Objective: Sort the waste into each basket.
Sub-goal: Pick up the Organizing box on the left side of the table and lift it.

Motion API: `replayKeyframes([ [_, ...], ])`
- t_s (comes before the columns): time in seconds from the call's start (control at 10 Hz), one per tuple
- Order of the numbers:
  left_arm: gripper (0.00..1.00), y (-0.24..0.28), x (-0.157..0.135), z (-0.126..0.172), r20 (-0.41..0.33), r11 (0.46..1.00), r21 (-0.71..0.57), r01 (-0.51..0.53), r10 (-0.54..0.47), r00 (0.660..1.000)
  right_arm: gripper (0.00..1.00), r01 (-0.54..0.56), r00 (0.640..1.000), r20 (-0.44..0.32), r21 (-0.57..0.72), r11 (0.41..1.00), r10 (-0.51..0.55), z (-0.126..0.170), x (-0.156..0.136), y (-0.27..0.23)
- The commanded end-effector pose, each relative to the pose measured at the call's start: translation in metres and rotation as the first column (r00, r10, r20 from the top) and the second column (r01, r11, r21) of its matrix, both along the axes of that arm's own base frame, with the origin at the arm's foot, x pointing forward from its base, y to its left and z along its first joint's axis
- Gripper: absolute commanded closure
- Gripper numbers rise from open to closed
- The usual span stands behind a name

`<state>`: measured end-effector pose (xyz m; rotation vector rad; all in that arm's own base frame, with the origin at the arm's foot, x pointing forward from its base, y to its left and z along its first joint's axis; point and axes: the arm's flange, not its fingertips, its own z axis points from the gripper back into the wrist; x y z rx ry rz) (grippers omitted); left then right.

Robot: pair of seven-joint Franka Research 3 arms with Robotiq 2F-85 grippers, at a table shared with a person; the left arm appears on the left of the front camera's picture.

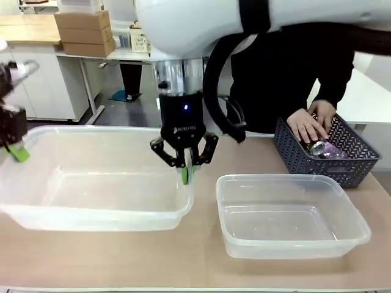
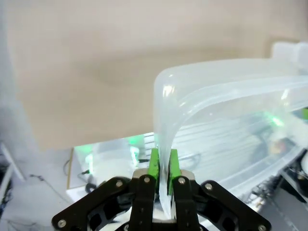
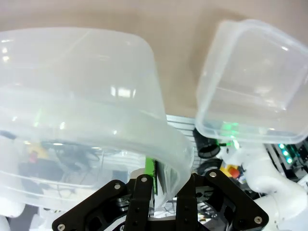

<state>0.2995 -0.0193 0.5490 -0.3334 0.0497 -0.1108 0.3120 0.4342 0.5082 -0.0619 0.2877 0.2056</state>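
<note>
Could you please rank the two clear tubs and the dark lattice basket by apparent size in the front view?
1. Left clear tub, clearly largest.
2. Right clear tub.
3. Dark lattice basket, though it sits farther back, so this rank is unsure.

Bright even light, glare on tub [image 3: 84, 103]

Quick count: two see-through colourless plastic rectangular tubs, the bigger tub [image 1: 91, 201] on the left and the smaller tub [image 1: 287, 229] on the right. One dark blue-grey lattice-walled plastic basket [image 1: 357, 166] far right. Two of the person's hands are in it, one hand [image 1: 307, 127] and the other hand [image 1: 324, 113]. I can make out one shiny crushed can [image 1: 322, 148] in there, the rest's too hidden to count. Two black green-padded grippers, left gripper [image 1: 18, 152] and right gripper [image 1: 186, 174]. Three brown cardboard boxes [image 1: 84, 33] stacked far left.
</note>
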Motion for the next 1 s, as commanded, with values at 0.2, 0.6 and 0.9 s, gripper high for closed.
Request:
replayKeyframes([
  [0.2, 1.0, 0.0, 0.0, 0.0, 0.0, 1.0, 0.0, 0.0, 0.0, 1.0, 1.0, 0.0, 1.0, 0.0, 0.0, 1.0, 0.0, 0.0, 0.0, 0.0],
  [0.6, 0.91, -0.017, 0.018, 0.004, -0.027, 0.999, -0.044, 0.032, -0.033, 0.999, 0.95, -0.048, 0.999, 0.018, 0.089, 0.995, 0.046, 0.006, 0.016, -0.025],
  [0.9, 0.91, -0.057, 0.092, -0.008, -0.131, 0.98, -0.192, 0.049, -0.076, 0.988, 0.95, -0.169, 0.984, -0.044, 0.098, 0.981, 0.174, 0.017, 0.021, -0.102],
])
